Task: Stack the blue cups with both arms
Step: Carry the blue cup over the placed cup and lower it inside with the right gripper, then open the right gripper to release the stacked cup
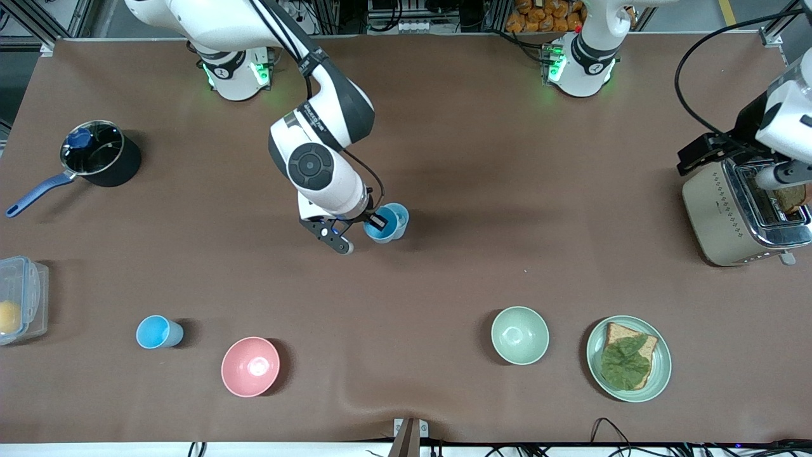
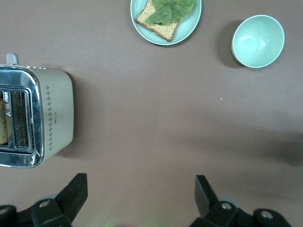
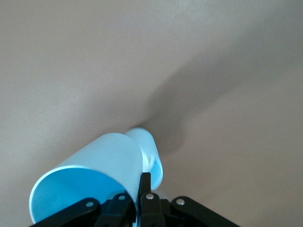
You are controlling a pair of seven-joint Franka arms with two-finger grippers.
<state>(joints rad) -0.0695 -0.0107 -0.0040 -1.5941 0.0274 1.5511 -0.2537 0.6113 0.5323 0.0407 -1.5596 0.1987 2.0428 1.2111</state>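
Note:
My right gripper (image 1: 377,223) is over the middle of the table, shut on the rim of a light-blue cup (image 1: 380,230). In the right wrist view the right gripper (image 3: 142,182) pinches the wall of that tilted cup (image 3: 94,165). A second blue cup (image 1: 399,216) stands right beside the held one and touches or overlaps it; it also shows in the right wrist view (image 3: 150,151). I cannot tell whether one is inside the other. A third blue cup (image 1: 158,332) stands alone near the front, toward the right arm's end. My left gripper (image 2: 141,189) is open and empty, high over the table by the toaster.
A pink bowl (image 1: 250,366) and a pale green bowl (image 1: 519,334) stand near the front. A plate (image 1: 660,374) holds toast with a leaf. A toaster (image 1: 723,212) is at the left arm's end. A pot (image 1: 101,155) and a plastic box (image 1: 22,298) are at the right arm's end.

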